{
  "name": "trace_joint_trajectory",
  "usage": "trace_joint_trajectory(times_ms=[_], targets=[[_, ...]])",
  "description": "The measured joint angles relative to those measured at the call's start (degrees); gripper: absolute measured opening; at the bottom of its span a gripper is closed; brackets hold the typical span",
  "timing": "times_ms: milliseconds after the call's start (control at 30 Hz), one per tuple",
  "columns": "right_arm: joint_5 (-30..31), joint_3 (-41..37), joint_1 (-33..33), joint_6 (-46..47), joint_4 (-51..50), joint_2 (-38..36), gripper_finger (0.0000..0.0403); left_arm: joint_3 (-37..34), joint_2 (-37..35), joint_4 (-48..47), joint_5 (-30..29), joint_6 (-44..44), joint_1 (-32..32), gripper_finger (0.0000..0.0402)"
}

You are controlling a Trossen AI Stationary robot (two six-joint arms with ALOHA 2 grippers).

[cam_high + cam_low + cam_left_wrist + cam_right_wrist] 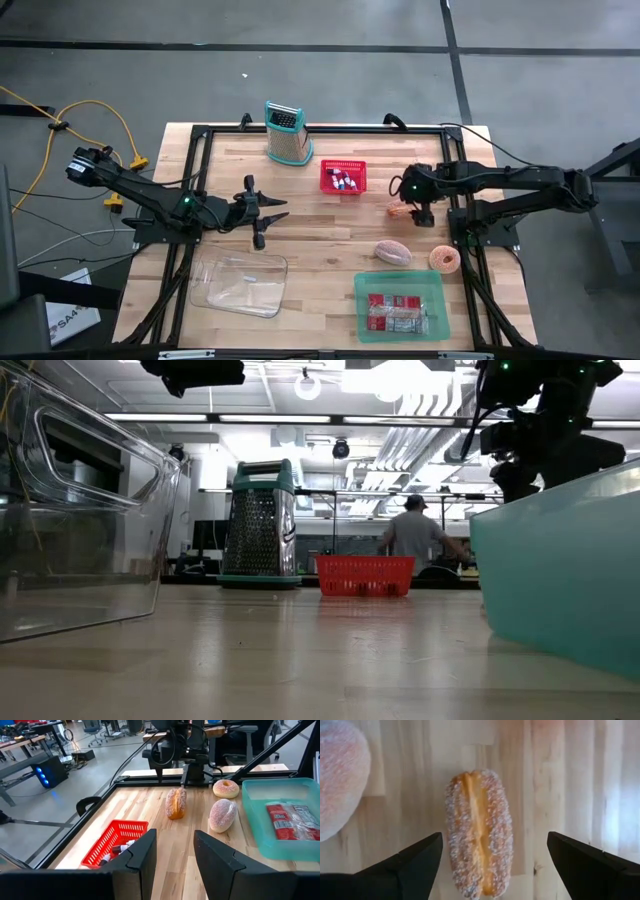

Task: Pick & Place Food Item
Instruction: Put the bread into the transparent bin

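Here, wooden tabletop (330,250), right gripper (490,857) near its right edge, jaws spread wide either side of a sugared long bun (479,832) lying flat, left gripper (262,212) toward the left edge, fingers parted, empty.

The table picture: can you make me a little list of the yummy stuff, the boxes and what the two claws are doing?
long sugary bun: lies on the wood, under the right claw
right claw: open, pointing down over the bun, a finger on each side, not touching
left claw: waits partly open over the table's left side, holding nothing
pink bun: lies beside the donut
donut: flat on the wood
red basket: holds small bottles
green bin: holds a red packet
clear tray: near the left arm
grater: stands upright at the back
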Motion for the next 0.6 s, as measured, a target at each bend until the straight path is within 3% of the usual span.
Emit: trace_joint_trajectory(times_ms=[200,600], targets=[[-1.4,0.0,0.1,-0.2,-0.2,0.4,0.0349,0.0,0.0,0.0,0.0,0.0,0.0,0.0124],[0.2,-4.3,0.1,-2.0,3.1,8.5,0.0349,0.0,0.0,-0.3,0.0,0.0,0.0,0.0124]])
